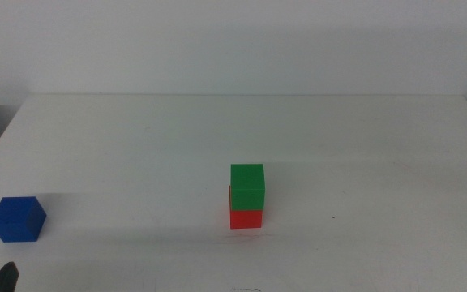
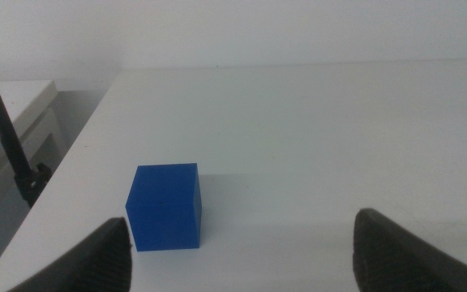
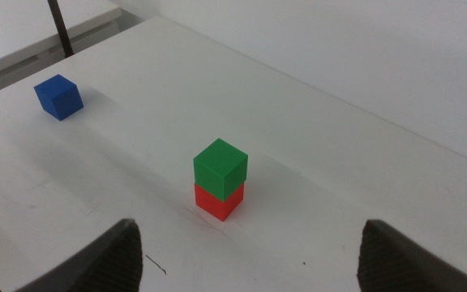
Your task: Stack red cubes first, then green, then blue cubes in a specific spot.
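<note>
blue cube [image 1: 18,219]: our last piece, alone on the white table [image 1: 363,146] at about 8 o'clock from the stack, well apart from it, near the left edge. It sits square to the table.
left gripper [image 2: 242,251]: nearest to it, jaws spread wide and empty. In the left wrist view the cube [image 2: 165,206] sits just ahead of one jaw, off-centre in the gap. Only a dark tip shows low in the middle view [image 1: 5,278].
right gripper [image 3: 250,255]: jaws wide, empty, parked back, looking over the stack.
red cube [image 1: 246,216]: bottom of the stack, on the table near the centre.
green cube [image 1: 247,186]: on the red, slightly offset and twisted against it [image 3: 220,169]; red lip shows on one side.
risk 1: we close off-centre on the blue, a jaw hits a corner, and the cube spins or skids toward the table edge.
risk 2: the green overhang gives a smaller landing face; a skewed blue could tip off.
risk 3: we come down too hard or drag on release, shoving the green off the red.
risk 4: a low carry from 8 o'clock clips the stack side-on.
</note>
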`<state>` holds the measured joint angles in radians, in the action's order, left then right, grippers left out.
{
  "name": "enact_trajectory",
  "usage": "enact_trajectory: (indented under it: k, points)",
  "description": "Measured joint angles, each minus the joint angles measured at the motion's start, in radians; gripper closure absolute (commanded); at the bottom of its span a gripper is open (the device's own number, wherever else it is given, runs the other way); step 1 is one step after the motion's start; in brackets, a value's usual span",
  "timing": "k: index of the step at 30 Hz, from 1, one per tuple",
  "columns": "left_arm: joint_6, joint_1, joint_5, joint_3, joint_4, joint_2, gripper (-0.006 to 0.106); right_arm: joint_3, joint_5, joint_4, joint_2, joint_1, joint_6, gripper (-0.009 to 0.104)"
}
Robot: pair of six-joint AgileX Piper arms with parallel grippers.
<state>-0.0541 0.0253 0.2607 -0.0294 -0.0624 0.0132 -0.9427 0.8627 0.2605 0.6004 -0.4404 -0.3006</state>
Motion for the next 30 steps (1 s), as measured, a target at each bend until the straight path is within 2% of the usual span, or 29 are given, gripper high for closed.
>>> enact_trajectory:
  k: [12, 15, 19, 26, 30]
  points:
    - [-0.006, -0.132, 0.000, 0.000, 0.010, -0.001, 0.007, 0.000, 0.000, 0.000, 0.000, 0.000, 0.000, 0.027]
    - [-0.012, -0.154, 0.022, 0.048, 0.024, -0.065, 0.007, 0.000, 0.000, 0.000, 0.000, 0.000, 0.000, 0.027]
    - [-0.008, -0.166, 0.131, 0.253, 0.032, -0.247, 0.007, 0.000, 0.000, 0.000, 0.000, 0.000, 0.000, 0.027]
    - [0.027, -0.168, 0.580, 0.649, 0.034, -0.506, 0.007, 0.000, 0.000, 0.000, 0.000, 0.000, 0.000, 0.027]
    - [0.039, -0.168, 0.770, 0.801, 0.049, -0.640, 0.007, 0.000, 0.000, 0.000, 0.000, 0.000, 0.000, 0.027]
